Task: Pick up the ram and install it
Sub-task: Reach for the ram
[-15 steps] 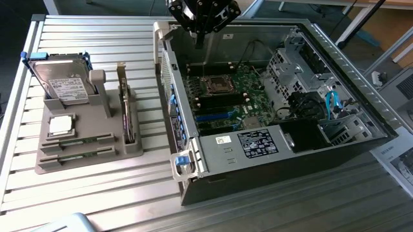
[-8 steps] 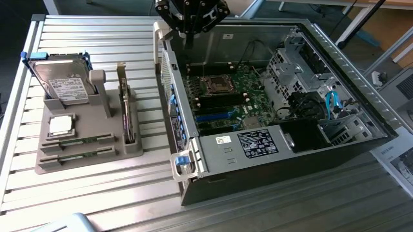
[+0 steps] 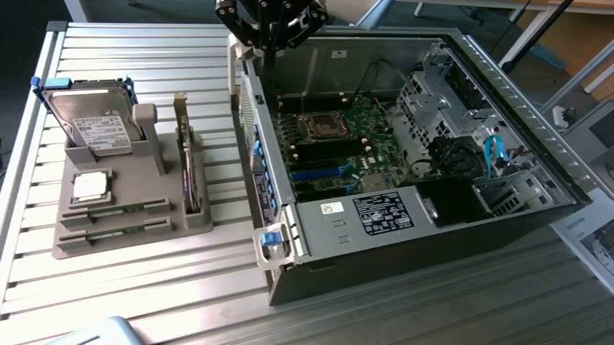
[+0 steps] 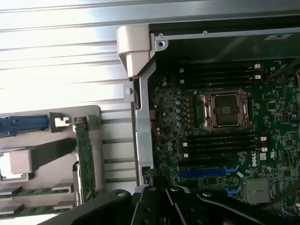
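Overhead, claw closed, seemingly empty.

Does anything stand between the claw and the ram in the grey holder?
Nothing covers the ram, lying exposed in the holder. The upright expansion card stands on the holder's case-side edge, between it and the claw, which hangs over the case wall.

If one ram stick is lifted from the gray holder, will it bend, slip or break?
Either ram stick looks a thin, narrow board: probably stiff and light, yet fragile. It sits in a slot of the gray holder, so it likely slides out straight and may jam if tilted. Its narrow top edge probably offers little grip.
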{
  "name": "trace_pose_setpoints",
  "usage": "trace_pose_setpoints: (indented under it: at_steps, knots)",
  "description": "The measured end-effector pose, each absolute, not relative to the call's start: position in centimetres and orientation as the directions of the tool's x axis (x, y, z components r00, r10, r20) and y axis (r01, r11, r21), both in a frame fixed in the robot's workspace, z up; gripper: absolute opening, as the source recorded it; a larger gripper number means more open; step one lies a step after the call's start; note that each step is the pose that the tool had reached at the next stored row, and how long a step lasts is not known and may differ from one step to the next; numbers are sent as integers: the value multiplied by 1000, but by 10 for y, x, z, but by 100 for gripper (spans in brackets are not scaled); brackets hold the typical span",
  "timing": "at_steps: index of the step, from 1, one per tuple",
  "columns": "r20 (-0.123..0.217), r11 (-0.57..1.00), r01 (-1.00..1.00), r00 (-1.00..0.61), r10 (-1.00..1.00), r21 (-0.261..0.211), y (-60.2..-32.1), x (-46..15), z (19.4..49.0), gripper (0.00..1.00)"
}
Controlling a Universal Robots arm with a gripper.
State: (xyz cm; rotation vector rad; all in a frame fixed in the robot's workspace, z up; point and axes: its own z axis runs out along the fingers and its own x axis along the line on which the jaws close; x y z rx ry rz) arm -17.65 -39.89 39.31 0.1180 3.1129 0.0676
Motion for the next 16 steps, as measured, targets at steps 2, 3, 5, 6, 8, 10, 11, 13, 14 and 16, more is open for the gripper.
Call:
trace_pose_setpoints:
  at_steps: [2, 3, 5, 6, 8, 10, 11, 13, 14, 16]
  knots:
    - [-24, 996, 75, -997, 76, 44, -399, -181, 393, 11]
    - [-24, 996, 75, -997, 76, 44, -399, -183, 393, 11]
    - [-24, 996, 75, -997, 76, 44, -399, -186, 393, 11]
    - [-24, 996, 75, -997, 76, 44, -399, -188, 393, 11]
    - [-24, 996, 75, -997, 76, 44, -399, -192, 393, 11]
    - [-24, 996, 75, -997, 76, 44, -399, -199, 393, 11]
    - [-24, 996, 75, -997, 76, 44, -399, -200, 393, 11]
    - [-24, 996, 75, -997, 76, 44, -399, -205, 393, 11]
    - [-24, 996, 75, -997, 76, 44, -399, -210, 393, 11]
    - [-24, 996, 75, -997, 76, 44, -399, -215, 393, 11]
